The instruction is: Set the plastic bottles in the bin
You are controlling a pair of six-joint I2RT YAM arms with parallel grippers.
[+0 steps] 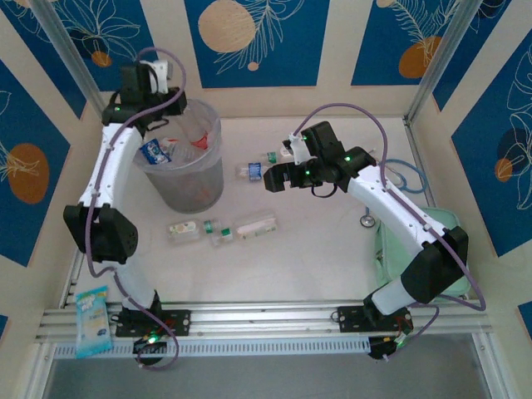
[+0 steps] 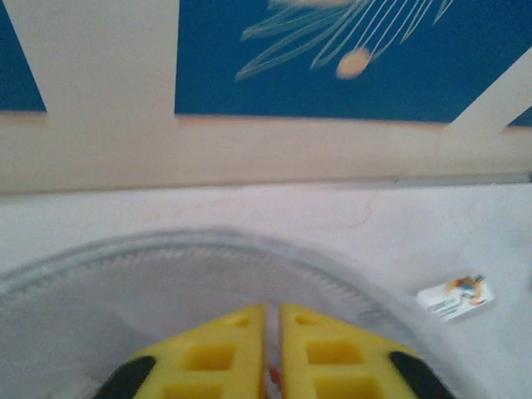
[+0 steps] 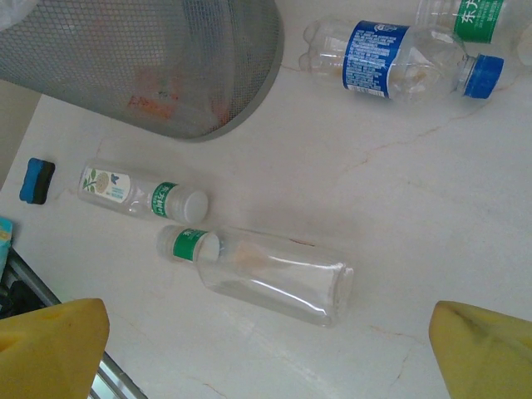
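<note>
The bin stands at the back left with bottles inside, one blue-labelled. My left gripper hangs over the bin's rim; its yellow fingers are shut with a hairline gap, gripper. My right gripper is open over the table, gripper, above a clear bottle with a green-labelled neck. Next to that lies a white-capped bottle. A blue-labelled bottle and a green-labelled one lie further off. Two bottles lie in a row in front of the bin.
A pale green case lies under the right arm at the right edge. A blue packet sits on the near rail at the left. A small blue-and-black block lies beside the bin.
</note>
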